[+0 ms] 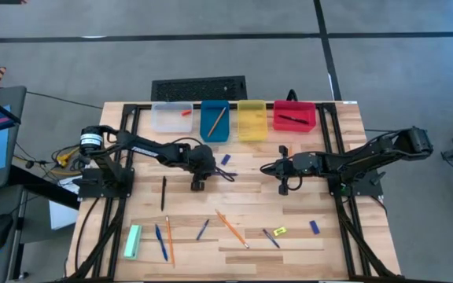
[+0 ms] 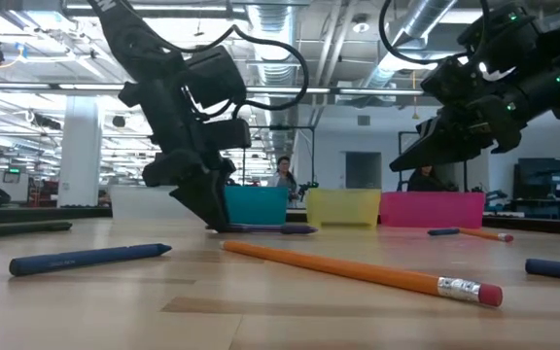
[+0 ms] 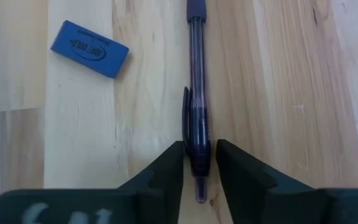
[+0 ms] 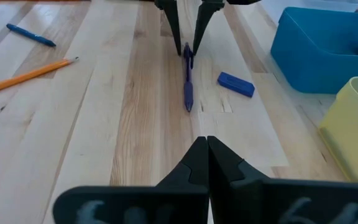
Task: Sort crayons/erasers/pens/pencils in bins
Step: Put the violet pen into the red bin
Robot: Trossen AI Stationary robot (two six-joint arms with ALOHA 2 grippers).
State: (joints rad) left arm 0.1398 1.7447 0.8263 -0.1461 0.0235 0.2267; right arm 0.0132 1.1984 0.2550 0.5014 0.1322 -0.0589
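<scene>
A dark blue pen (image 3: pixel 197 93) lies on the wood near the table's middle, with a blue eraser (image 3: pixel 89 48) just on its far side. My left gripper (image 3: pixel 199 155) stands over the pen's one end, fingers down, closing on it; the right wrist view shows it too (image 4: pixel 187 53). My right gripper (image 4: pixel 207 149) is shut and empty. It hovers above the table to the pen's right (image 1: pixel 264 167). Along the far edge stand the clear bin (image 1: pixel 171 118), blue bin (image 1: pixel 215 122), yellow bin (image 1: pixel 252 120) and red bin (image 1: pixel 294 116). My left gripper is closing its two fingers around the pen near one end (image 3: pixel 197 146), by the clip. The fingers (image 3: pixel 169 165) come from above, pointing down, and lie across the pen. The pen lies flat on the table, its long part (image 4: pixel 188 87) reaching toward the right arm.
On the near half lie orange pencils (image 1: pixel 231 228) (image 1: pixel 169 240), blue pens (image 1: pixel 160 242) (image 1: pixel 203 229) (image 1: pixel 270 238), a black pen (image 1: pixel 163 192), a yellow eraser (image 1: pixel 280 231), a blue eraser (image 1: pixel 314 227) and a light green block (image 1: pixel 133 241). The blue bin holds a pencil, the red a black pen.
</scene>
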